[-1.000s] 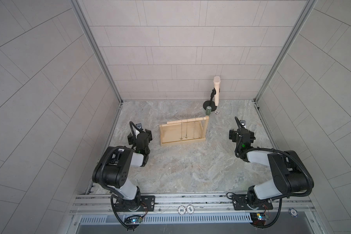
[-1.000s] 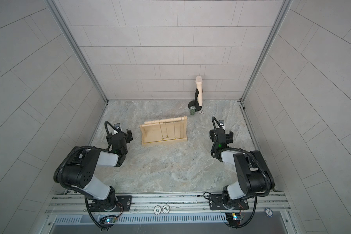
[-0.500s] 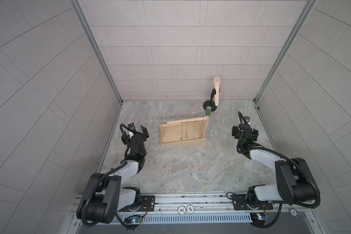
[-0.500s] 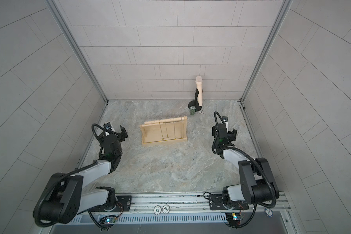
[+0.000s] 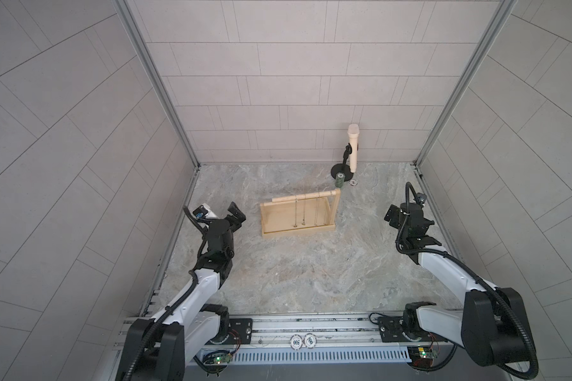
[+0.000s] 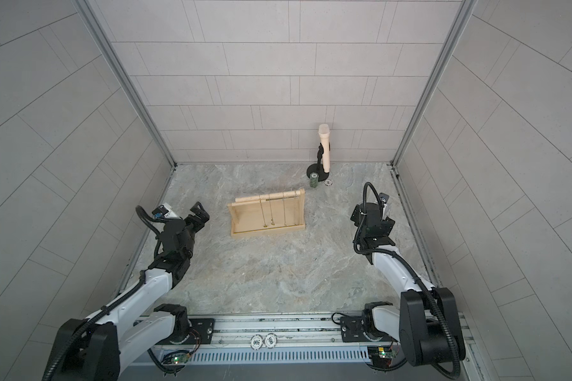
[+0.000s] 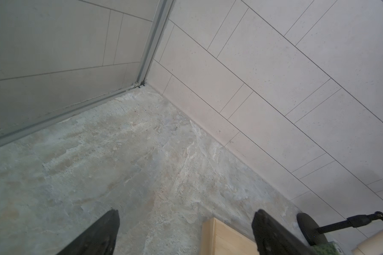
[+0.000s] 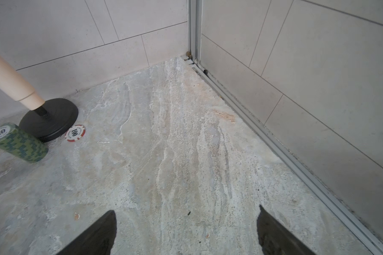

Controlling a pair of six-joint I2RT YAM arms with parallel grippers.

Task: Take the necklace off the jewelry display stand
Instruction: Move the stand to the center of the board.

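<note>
The jewelry display stand [image 5: 278,217] sits on the marble-patterned worktop [image 5: 294,280] about midway between the left and right edges, somewhat nearer the far edge than the front one. Its upright end frame rises at the end toward the right edge, and the long dowel bar [image 5: 298,197] runs from that frame toward the left edge. The necklace [image 5: 304,211] hangs from the bar as thin chains that drop to small pendants just above the tray base; whether these are 1 piece or several cannot be told. The left end effector [image 5: 235,213] hovers near the left edge, beside the open end of the stand but apart from it, with its 2 fingers spread wide and nothing between them. In the left wrist view a corner of the pale wood shows next to 1 finger [image 7: 272,234]. The right end effector [image 8: 186,209] is near the right edge, well apart from the stand and facing the far right corner, its fingers likewise spread and empty. Close to the far edge, right of the middle, a black round-based stand [image 5: 340,170] holds a cream microphone [image 5: 353,145] upright. Just in front of its base stands a short stack of green chips [image 5: 339,182], the top one marked 20, and beside it a single red-and-white chip [image 5: 353,182] marked 100 lies flat. 2 more chips [image 5: 303,340] sit on the metal rail [image 5: 344,326] at the front edge.
</note>
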